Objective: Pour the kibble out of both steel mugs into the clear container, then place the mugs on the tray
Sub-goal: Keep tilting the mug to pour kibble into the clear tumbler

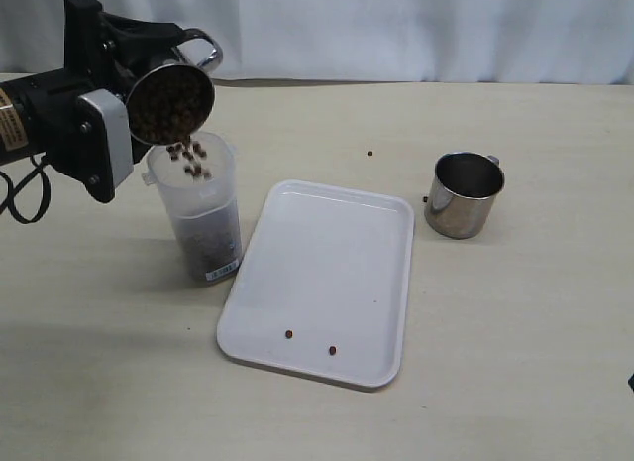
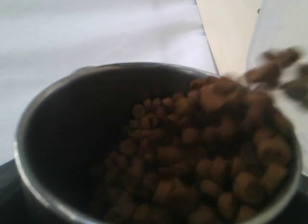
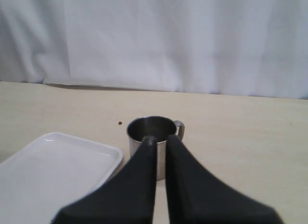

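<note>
Over the frosted clear plastic container [image 1: 201,218], left hand [image 1: 137,79] clamps shiny steel mug [image 1: 170,102]: tip slowly, centred; right hand [image 3: 161,139] pressed together.

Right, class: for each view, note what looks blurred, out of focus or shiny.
Left wrist view: the kibble spilling from the tilted mug is motion-smeared. Exterior view: sharp, even light, glare on that mug's handle, faint shadow beside the clear container. Right wrist view: the near dark tool looks soft-edged; the standing mug behind is crisp.
</note>
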Robot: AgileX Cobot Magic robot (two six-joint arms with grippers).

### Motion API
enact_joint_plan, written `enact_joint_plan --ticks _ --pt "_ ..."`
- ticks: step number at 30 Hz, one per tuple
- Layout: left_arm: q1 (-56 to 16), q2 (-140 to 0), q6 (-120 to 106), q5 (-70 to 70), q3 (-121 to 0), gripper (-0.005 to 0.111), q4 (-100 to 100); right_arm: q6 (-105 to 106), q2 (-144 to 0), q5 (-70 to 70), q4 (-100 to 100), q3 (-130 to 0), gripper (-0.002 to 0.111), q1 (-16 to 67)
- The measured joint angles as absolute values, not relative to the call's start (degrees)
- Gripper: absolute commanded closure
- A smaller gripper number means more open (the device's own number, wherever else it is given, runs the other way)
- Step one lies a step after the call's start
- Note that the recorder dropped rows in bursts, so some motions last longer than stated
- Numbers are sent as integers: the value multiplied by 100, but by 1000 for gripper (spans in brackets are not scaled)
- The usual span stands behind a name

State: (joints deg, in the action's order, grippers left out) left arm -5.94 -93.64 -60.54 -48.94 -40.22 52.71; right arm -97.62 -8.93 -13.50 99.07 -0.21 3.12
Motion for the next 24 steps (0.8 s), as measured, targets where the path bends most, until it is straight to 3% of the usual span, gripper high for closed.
enact_joint_plan --ticks 24 --pt "-594 -9364 -6505 -5019 -4022 107 5271 -9762 -893 -1350 9907 -21 103 312"
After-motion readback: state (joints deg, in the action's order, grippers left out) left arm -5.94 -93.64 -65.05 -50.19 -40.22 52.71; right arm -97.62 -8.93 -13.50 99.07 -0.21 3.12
